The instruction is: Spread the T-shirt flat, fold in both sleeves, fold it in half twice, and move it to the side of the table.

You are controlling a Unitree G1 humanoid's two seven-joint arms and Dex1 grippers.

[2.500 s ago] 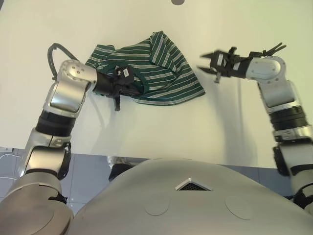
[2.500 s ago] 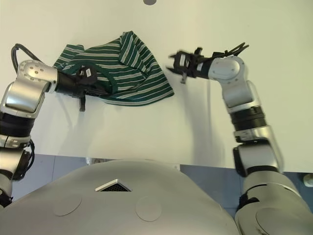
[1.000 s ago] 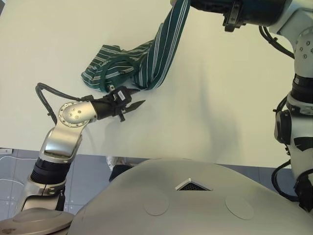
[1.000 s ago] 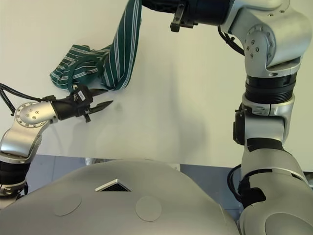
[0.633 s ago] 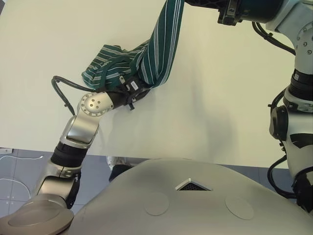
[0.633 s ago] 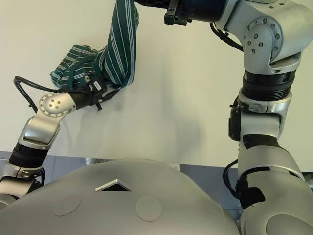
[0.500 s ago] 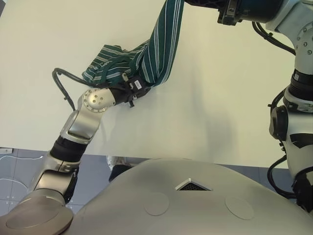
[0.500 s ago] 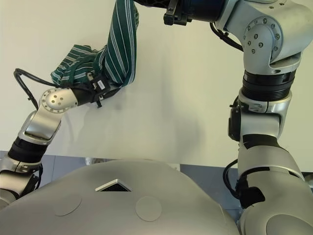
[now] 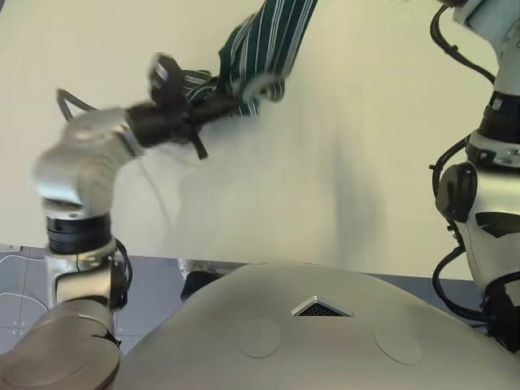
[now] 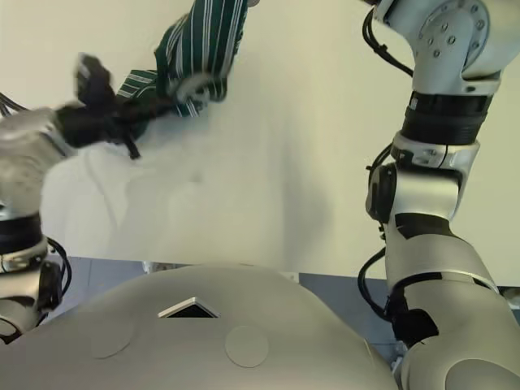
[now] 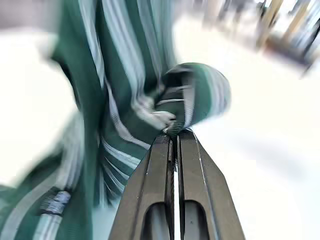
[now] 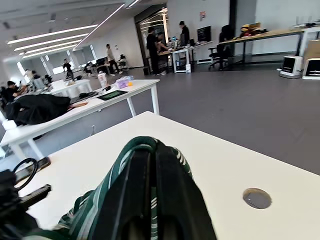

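Spreading step, nothing flat yet. My left pincer (image 11: 173, 135) clamped on T-shirt (image 9: 272, 36) edge; right pincer (image 12: 150, 152) pinches cloth high above table (image 9: 366, 146). Next: draw ends apart, lay shirt down.

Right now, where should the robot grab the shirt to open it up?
Probably its low end, from the left. The shirt hangs in a bunched strip from the right gripper, so pulling the bottom sideways should open it. The left gripper pinches a fold there.
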